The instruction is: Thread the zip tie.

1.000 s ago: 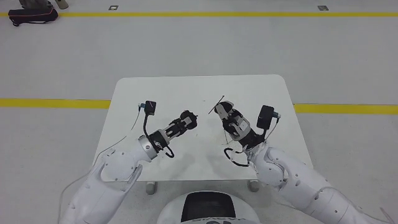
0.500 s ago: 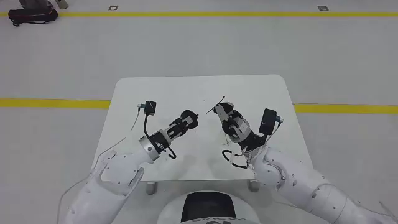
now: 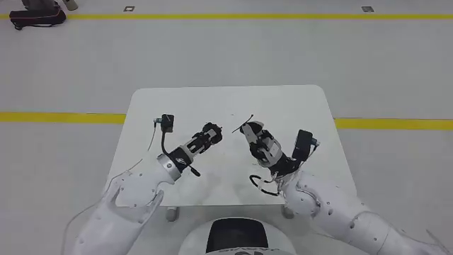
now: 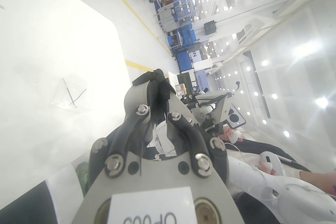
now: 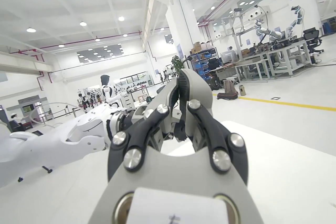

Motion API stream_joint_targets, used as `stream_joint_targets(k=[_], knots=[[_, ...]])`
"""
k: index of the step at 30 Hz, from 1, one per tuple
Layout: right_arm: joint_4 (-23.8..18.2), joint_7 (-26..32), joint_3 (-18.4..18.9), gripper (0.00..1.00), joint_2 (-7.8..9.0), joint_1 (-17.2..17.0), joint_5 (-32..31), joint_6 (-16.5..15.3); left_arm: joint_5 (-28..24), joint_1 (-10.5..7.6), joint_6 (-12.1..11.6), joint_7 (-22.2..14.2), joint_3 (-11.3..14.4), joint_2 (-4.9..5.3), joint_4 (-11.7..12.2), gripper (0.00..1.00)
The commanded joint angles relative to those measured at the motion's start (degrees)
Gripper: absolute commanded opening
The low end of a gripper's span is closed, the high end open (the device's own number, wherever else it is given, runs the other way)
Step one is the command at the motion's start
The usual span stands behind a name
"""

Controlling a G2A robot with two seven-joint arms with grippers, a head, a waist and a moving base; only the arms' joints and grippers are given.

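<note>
Threading isn't done, I judge: mid-frame my right gripper (image 3: 248, 128) clamps the zip tie (image 3: 243, 122), while my left gripper (image 3: 213, 129) sits pressed shut nearby, apart from it.

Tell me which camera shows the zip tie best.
Top view: the zip tie juts from the right hand, a thin dark strip against the table. Right wrist view shows just its tip past the shut fingertips. Left wrist view: a thin dark strip in the left hand, perhaps the same tie.

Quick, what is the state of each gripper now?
Left gripper: closed; whether it holds anything cannot be told.
Right gripper: closed, holding the zip tie.
</note>
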Motion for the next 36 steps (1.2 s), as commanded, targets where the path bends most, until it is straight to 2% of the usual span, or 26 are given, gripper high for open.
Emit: stream_joint_targets(k=[1, 8, 12, 16, 21, 27, 36], knots=[[0.8, -0.8, -0.6, 0.0, -0.22, 0.5, -0.6, 0.0, -0.4, 0.74, 0.2, -0.4, -0.8, 0.14, -0.6, 0.0], [2.6, -3.8, -2.6, 0.0, -0.76, 2.3, -1.4, 0.0, -2.2, 4.08, -0.8, -2.0, -3.8, 0.64, -2.6, 0.0], [3.4, -5.0, -4.1, 0.0, -1.05, 3.4, -0.8, 0.0, -2.9, 5.01, -1.7, -2.6, -3.8, 0.7, -2.6, 0.0], [3.4, -5.0, -4.1, 0.0, -1.05, 3.4, -0.8, 0.0, -2.7, 5.12, -2.7, -2.2, -3.0, 0.62, -2.4, 0.0], [3.3, -4.8, -4.1, 0.0, -1.07, 3.3, -0.8, 0.1, -2.7, 5.12, -2.7, -2.2, -3.0, 0.62, -2.4, 0.0], [3.9, -2.6, -3.2, 0.0, -2.43, 2.8, -2.4, 0.0, -2.7, 5.12, -2.7, -2.2, -3.0, 0.62, -2.4, 0.0], [6.7, -3.8, -4.0, 0.0, -4.48, 3.6, -3.9, 0.0, -2.7, 5.12, -2.7, -2.2, -3.0, 0.62, -2.4, 0.0]])
